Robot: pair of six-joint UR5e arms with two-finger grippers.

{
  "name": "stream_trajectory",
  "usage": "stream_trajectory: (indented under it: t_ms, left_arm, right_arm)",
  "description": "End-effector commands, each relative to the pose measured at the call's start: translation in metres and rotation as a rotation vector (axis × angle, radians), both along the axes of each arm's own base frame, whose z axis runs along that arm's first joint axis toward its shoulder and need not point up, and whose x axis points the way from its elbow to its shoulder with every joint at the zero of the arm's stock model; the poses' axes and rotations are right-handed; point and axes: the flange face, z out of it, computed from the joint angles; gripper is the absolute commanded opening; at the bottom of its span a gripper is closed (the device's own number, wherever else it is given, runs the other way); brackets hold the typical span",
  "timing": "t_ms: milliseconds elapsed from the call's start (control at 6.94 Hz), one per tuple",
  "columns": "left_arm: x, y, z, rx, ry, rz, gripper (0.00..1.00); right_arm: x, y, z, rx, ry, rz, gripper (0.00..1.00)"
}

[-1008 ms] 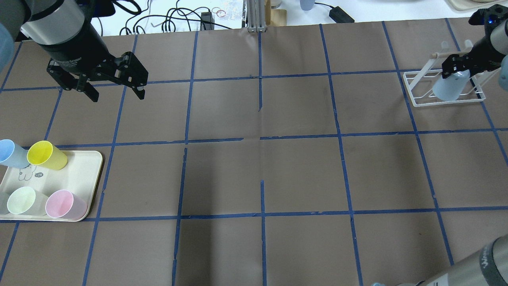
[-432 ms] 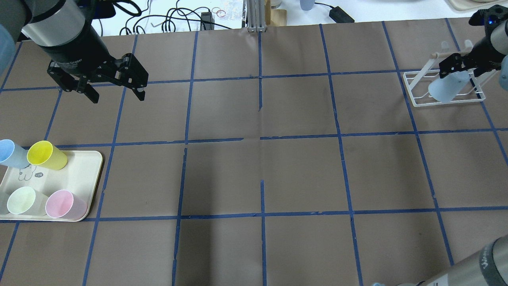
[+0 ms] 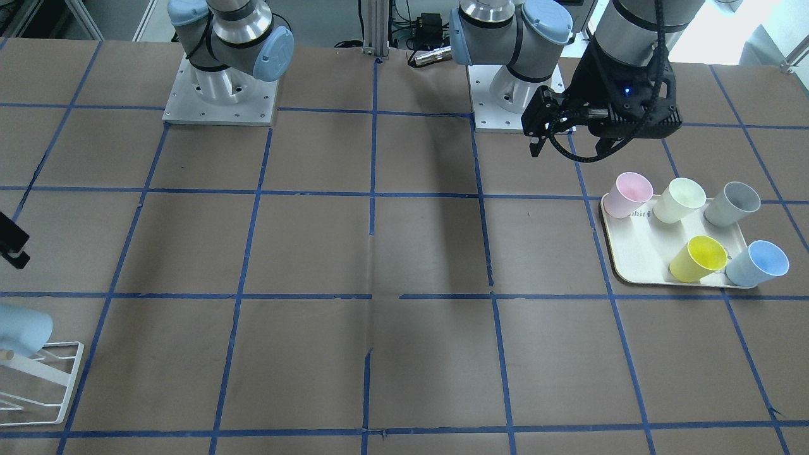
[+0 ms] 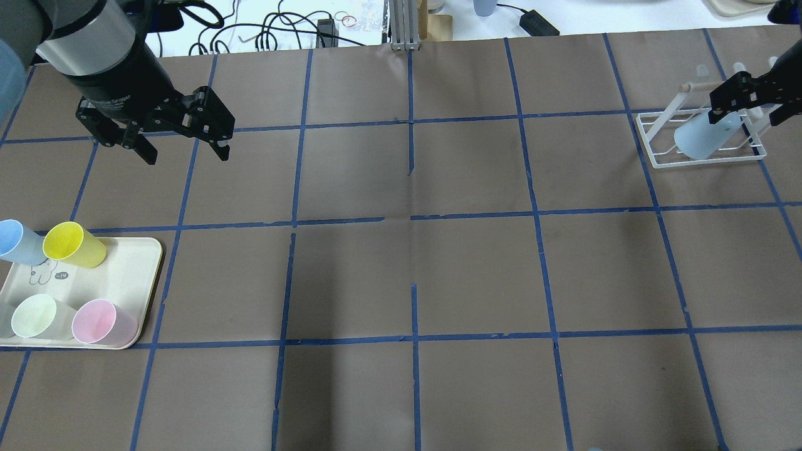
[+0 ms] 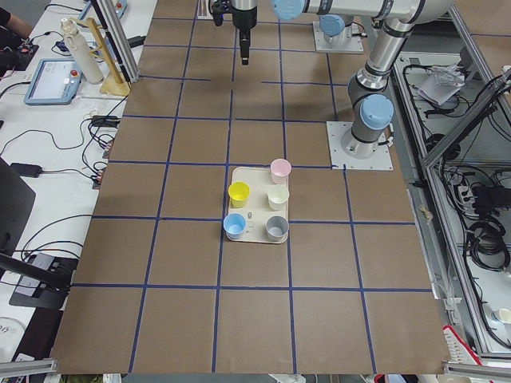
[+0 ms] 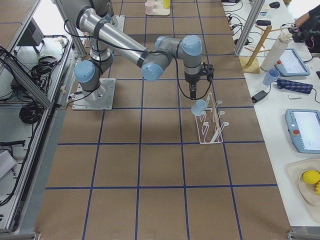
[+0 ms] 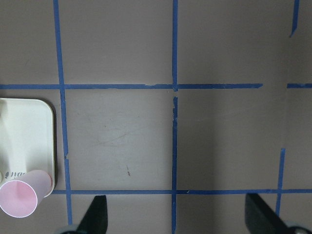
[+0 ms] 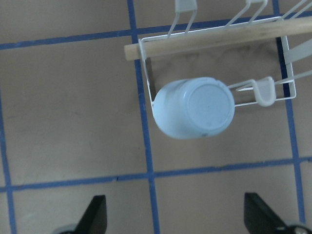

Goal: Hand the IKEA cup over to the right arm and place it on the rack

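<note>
the right fingers [image 4: 720, 108] stood wide apart and gripped nothing. they hung just above the ikea cup [image 8: 195, 109], not touching it. the cup sat mouth-down and tilted on a slanted rod of the rack [image 8: 209, 42], its base turned up toward the wrist, near the far right end of the counter [image 4: 476, 275]. the left fingers [image 4: 216, 139] were spread wide too and empty, hovering over bare counter well apart from the cream tray [image 4: 125, 275] — on it stood a yellow cup [image 4: 72, 244], a second blue cup [image 4: 15, 241] and a pink cup [image 4: 100, 322].
</note>
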Motion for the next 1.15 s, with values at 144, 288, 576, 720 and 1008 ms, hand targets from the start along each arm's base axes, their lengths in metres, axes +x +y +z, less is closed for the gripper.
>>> stream_trajectory:
  t_ms: [144,288,576,720,1008]
  left_arm:
    - [0.001,0.0,-0.002,0.002,-0.001,0.003,1.0]
    - [0.001,0.0,-0.002,0.002,-0.001,0.003,1.0]
    - [0.001,-0.001,-0.003,-0.001,-0.004,0.0,1.0]
    - [0.002,-0.004,0.0,-0.013,-0.007,0.004,1.0]
    - [0.002,-0.006,0.003,-0.019,-0.007,0.004,1.0]
  right_arm:
    - [0.118,0.056,0.068,0.07,-0.051,-0.033,1.0]
    - [0.162,0.063,0.067,0.112,-0.067,-0.051,1.0]
    - [0.251,0.08,0.071,0.118,-0.029,0.016,1.0]
    - [0.272,0.093,0.077,0.11,0.008,0.009,1.0]
    - [0.271,0.134,0.101,0.143,-0.001,0.011,1.0]
